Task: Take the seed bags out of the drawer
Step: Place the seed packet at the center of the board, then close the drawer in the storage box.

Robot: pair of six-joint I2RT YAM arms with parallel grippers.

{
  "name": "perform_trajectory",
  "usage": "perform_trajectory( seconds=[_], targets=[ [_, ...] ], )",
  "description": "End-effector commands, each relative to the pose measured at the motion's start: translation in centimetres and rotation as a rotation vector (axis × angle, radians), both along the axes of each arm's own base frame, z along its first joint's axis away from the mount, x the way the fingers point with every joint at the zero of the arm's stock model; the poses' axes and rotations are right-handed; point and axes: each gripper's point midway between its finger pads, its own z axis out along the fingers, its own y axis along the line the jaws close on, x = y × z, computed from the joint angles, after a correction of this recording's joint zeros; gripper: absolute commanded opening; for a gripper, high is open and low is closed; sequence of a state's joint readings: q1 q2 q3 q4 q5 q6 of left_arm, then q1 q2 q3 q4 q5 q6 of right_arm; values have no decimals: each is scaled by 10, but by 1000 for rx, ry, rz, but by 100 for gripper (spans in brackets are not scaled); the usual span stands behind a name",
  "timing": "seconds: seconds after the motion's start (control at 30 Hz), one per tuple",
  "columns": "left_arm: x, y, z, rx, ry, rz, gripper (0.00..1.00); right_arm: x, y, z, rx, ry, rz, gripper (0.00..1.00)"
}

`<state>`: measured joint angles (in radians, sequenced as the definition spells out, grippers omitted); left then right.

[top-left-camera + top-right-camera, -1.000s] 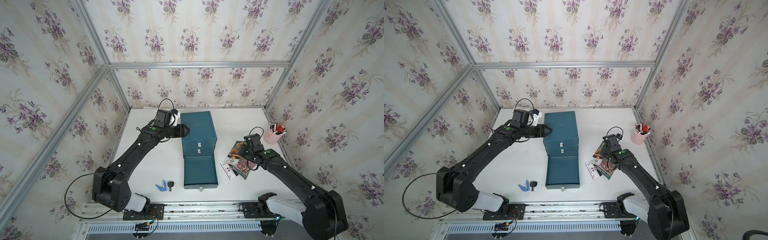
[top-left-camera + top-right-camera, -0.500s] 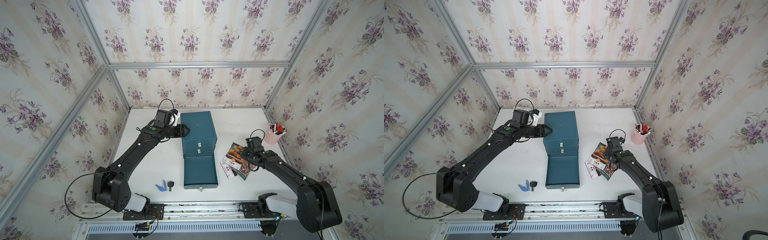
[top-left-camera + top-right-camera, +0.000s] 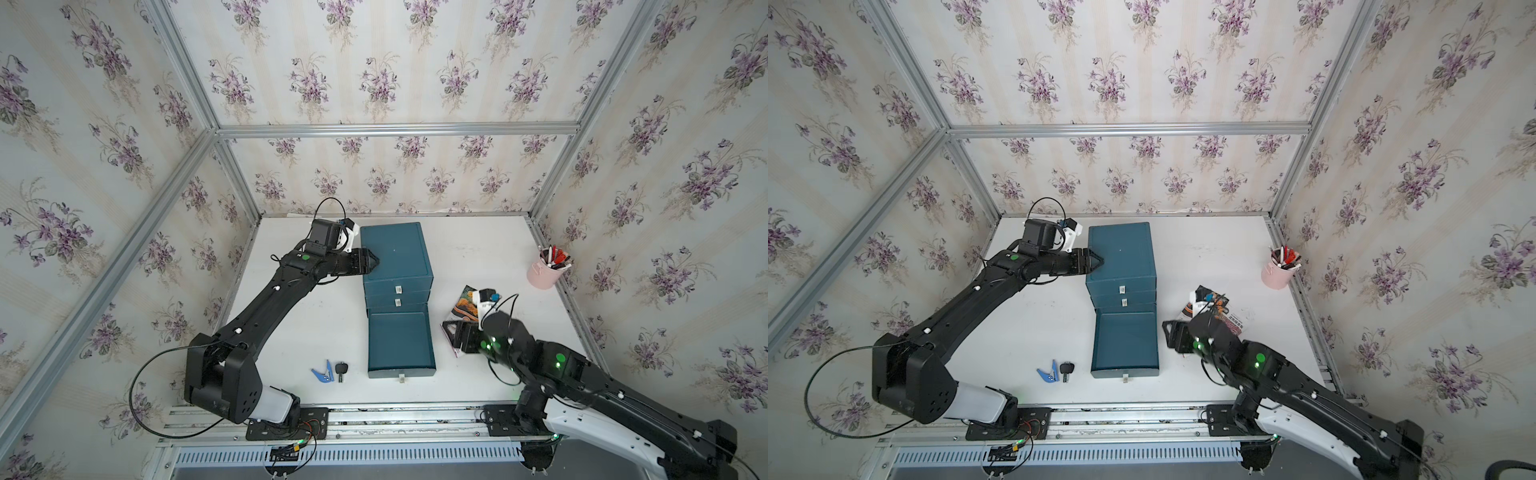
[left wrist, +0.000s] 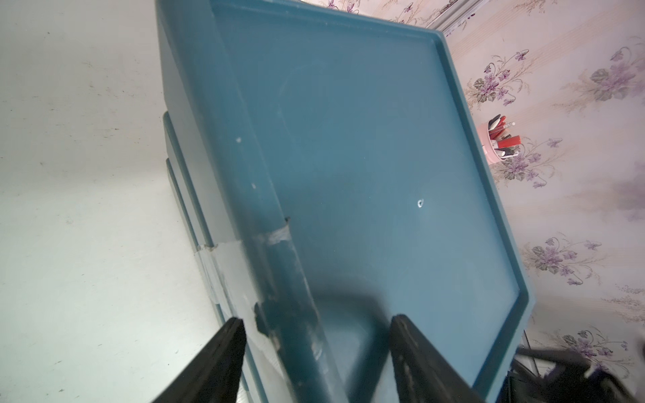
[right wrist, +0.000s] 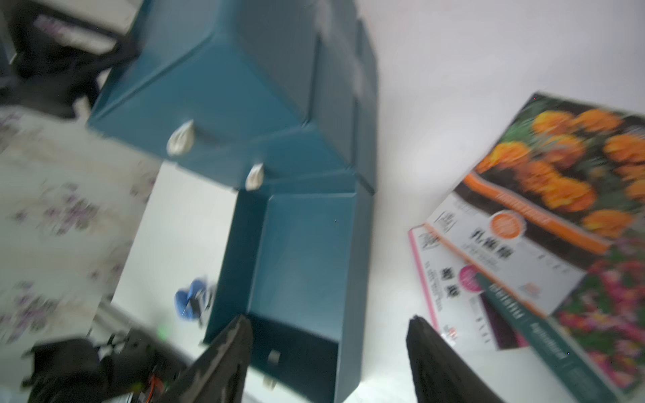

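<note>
The seed bags [image 5: 544, 209] lie overlapped on the table to the right of the drawer: orange marigolds on top, a pink-red flower field [image 5: 614, 314] and a pink-edged packet beneath. In both top views my right arm covers most of the seed bags [image 3: 464, 300] [image 3: 1223, 309]. The teal drawer [image 3: 401, 341] [image 3: 1125, 343] [image 5: 296, 258] is pulled out and shows a bare floor. My right gripper [image 3: 451, 336] [image 3: 1170, 332] [image 5: 330, 319] hovers open between drawer and bags, holding nothing. My left gripper [image 3: 372, 262] [image 3: 1098, 262] [image 4: 316, 321] stands open astride the cabinet's top left rim [image 4: 279, 265].
The teal cabinet [image 3: 395, 253] has two shut upper drawers with small white knobs. A pink cup of pens [image 3: 545, 272] stands at the back right near the wall. A blue clip [image 3: 323, 371] and a black key [image 3: 341, 369] lie left of the drawer's front.
My right gripper has opened, let go of the seed bags and drawn back towards the front and the drawer. The left arm has stayed put.
</note>
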<state>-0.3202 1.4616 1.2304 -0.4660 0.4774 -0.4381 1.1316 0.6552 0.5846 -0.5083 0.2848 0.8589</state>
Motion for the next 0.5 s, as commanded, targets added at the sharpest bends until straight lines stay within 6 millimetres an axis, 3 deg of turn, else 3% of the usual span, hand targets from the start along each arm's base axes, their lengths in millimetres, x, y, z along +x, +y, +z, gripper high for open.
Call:
perform_trajectory(
  seconds=[0.0, 0.1, 0.2, 0.33, 0.47],
  targets=[
    [-14, 14, -25, 78, 95, 30, 71, -34, 7, -18, 18, 14, -2, 75],
    [-13, 12, -24, 68, 97, 26, 72, -80, 42, -36, -17, 20, 184, 76],
    [-11, 13, -20, 67, 87, 28, 73, -109, 71, -57, -74, 46, 294, 79],
    [-9, 13, -15, 61, 74, 32, 74, -115, 88, -81, -112, 62, 298, 79],
    [-9, 13, -16, 62, 80, 33, 74, -107, 101, -82, -142, 5, 278, 79]
  ],
)
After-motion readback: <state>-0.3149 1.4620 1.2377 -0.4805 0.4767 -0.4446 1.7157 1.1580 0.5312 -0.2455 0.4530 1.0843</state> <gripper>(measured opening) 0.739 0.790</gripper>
